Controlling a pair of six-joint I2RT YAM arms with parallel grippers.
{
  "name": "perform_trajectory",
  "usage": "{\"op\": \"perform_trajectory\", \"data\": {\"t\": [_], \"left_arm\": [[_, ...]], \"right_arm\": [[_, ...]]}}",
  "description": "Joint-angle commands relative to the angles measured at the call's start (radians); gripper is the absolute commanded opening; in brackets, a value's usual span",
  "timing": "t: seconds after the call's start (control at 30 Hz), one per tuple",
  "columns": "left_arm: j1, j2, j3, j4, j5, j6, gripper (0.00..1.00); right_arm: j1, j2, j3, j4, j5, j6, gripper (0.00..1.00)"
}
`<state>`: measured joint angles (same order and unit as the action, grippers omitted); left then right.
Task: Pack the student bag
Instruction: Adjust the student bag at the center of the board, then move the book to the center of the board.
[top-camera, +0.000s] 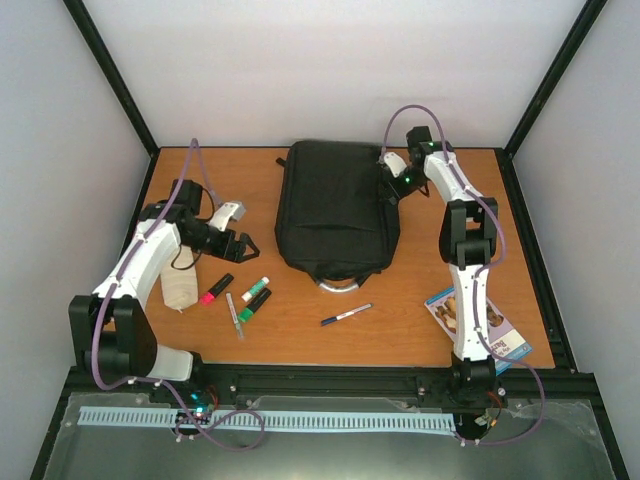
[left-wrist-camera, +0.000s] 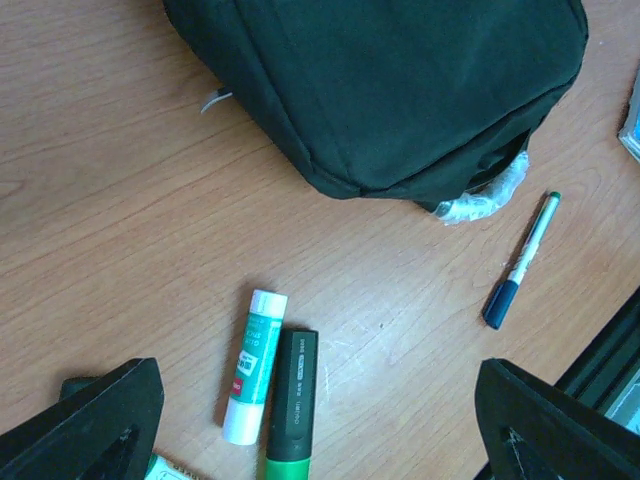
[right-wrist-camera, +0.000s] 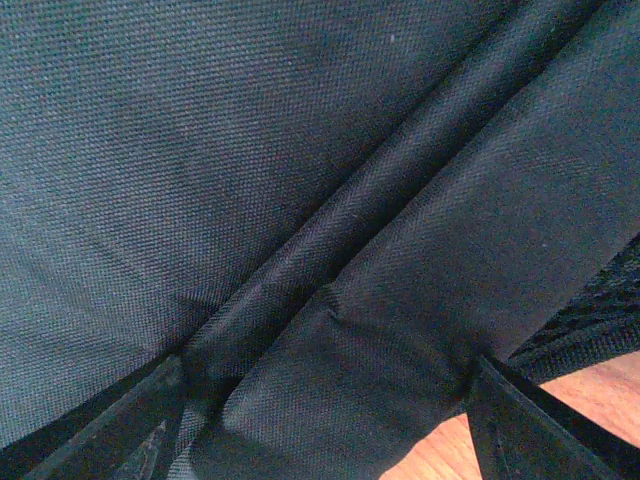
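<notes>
Left gripper (top-camera: 242, 243) wide open, near glue stick (left-wrist-camera: 255, 365), green marker (left-wrist-camera: 290, 400) — right gripper (right-wrist-camera: 320, 390) open, straddling a fold of student bag (top-camera: 335, 215)

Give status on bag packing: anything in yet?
Nothing visibly packed: glue stick, green highlighter, pink highlighter, pen and booklet all lie on the table outside the student bag. In hand: nothing; right pincer sits open at the bag's right edge, left pincer open near the highlighters. All packing remains.
</notes>
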<state>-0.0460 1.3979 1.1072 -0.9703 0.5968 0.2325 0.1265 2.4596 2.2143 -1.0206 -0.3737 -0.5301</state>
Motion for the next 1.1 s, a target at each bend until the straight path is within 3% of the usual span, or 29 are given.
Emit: {"op": "perform_trajectory", "data": {"t": [0.0,0.13,0.23,0.4,0.7,0.8,0.93,1.07], "left_arm": [[-0.003,0.011,0.024,-0.032,-0.034,0.055,0.88],[-0.003,0.078,0.094,-0.031,-0.063,0.062,0.91],[-0.002,0.119,0.184,-0.029,-0.132,0.068,0.98],[-0.002,0.170,0.277,-0.062,-0.104,0.058,1.00],[-0.003,0.186,0.247,0.013,-0.051,-0.020,1.00],[-0.003,0.226,0.253,0.025,0.021,-0.079,1.00],[-0.016,0.242,0.238,0.055,0.155,-0.077,1.00],[-0.074,0.222,0.235,0.074,0.129,-0.075,1.00]], "right_arm": [[-0.017,-0.001,-0.001,-0.014,0.037,0.012,0.78],[-0.058,-0.123,-0.081,-0.012,0.024,0.019,0.78],[-0.091,-0.233,-0.156,-0.013,0.018,0.012,0.79],[-0.113,-0.407,-0.352,-0.002,0.045,0.022,0.79],[-0.143,-0.744,-0.702,-0.058,0.123,-0.069,0.85],[-0.166,-0.854,-0.818,-0.090,0.175,-0.105,1.00],[-0.206,-0.957,-0.942,-0.159,0.186,-0.134,1.00],[-0.215,-1.053,-1.061,-0.214,0.196,-0.183,1.00]]}}
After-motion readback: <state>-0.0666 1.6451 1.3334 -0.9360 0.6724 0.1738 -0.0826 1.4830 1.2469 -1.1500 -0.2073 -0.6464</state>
